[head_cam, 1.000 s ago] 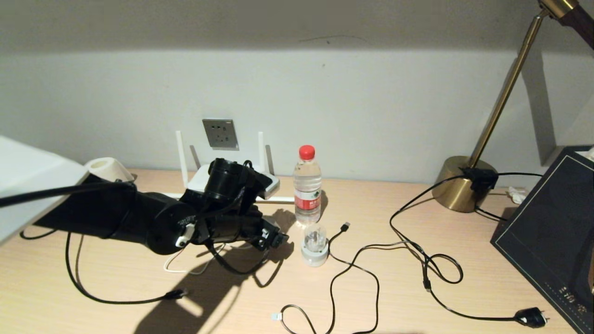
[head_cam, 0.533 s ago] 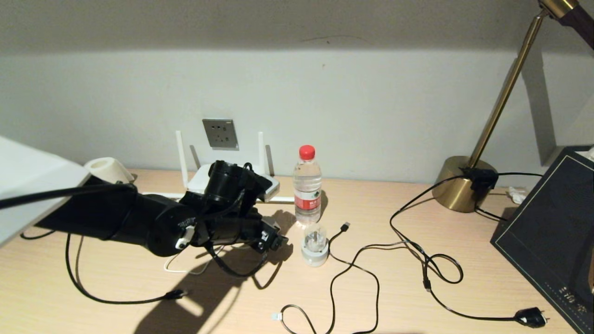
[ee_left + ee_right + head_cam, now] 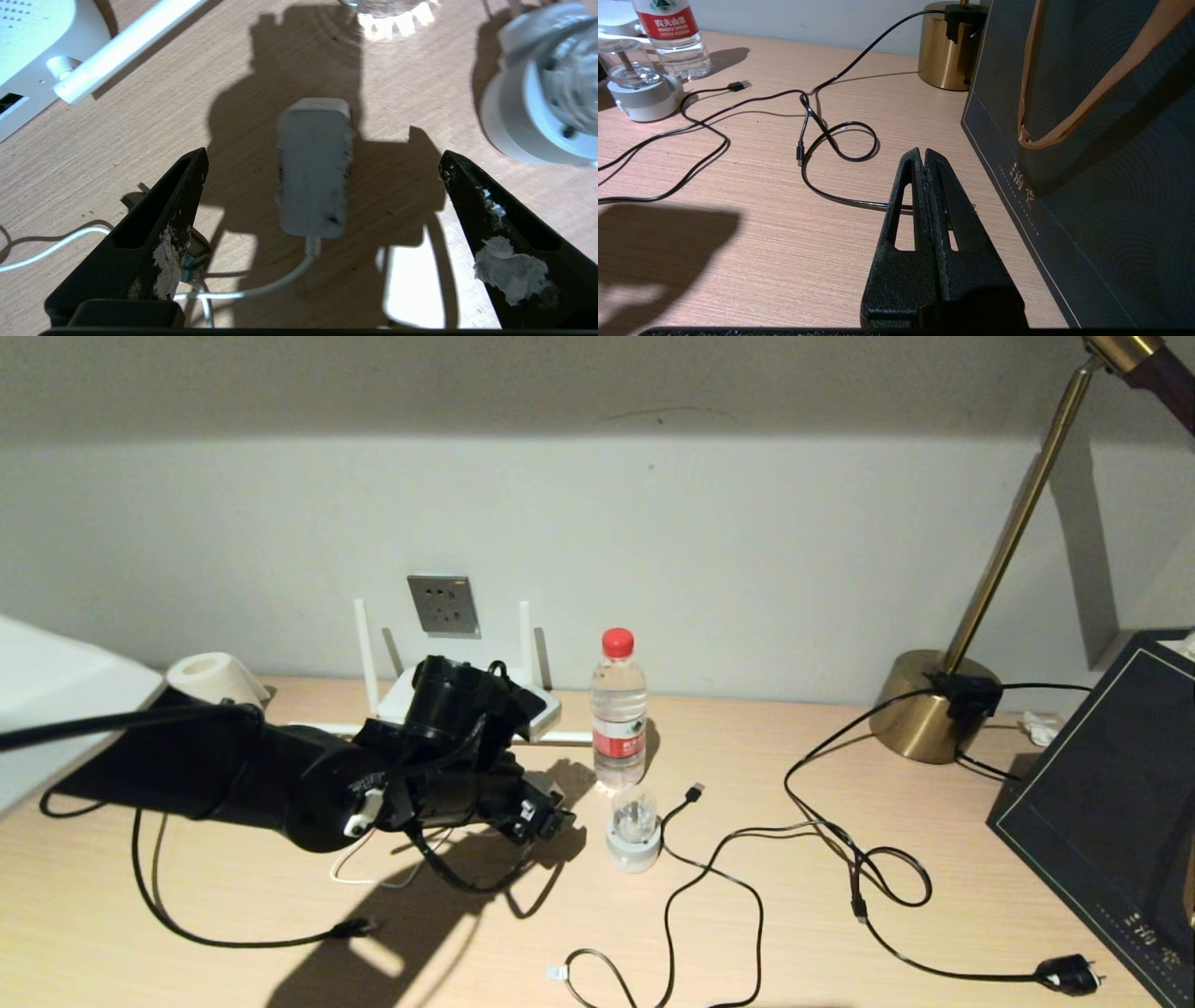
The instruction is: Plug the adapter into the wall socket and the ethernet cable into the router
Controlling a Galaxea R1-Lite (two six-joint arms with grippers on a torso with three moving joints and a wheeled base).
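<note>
The white adapter (image 3: 313, 168) lies flat on the wooden desk with its thin white cord trailing back. My left gripper (image 3: 322, 154) hangs open above it, one finger on each side and neither touching. In the head view the left gripper (image 3: 546, 817) hides the adapter. The white router (image 3: 551, 709) sits behind the arm below the grey wall socket (image 3: 443, 605). The black ethernet cable (image 3: 667, 915) curls on the desk and ends in a clear tip (image 3: 557, 973). My right gripper (image 3: 923, 151) is shut on nothing, low over the desk beside a dark bag.
A water bottle (image 3: 618, 709) and a round white-and-clear gadget (image 3: 634, 826) stand just right of the left gripper. Black cords loop across the middle, ending in a USB tip (image 3: 695, 791) and a mains plug (image 3: 1067, 974). Brass lamp base (image 3: 929, 705) and dark bag (image 3: 1111, 803) at right.
My left arm has drifted slightly to the left, its gripper staying open over the same spot. Nothing on the desk has moved.
</note>
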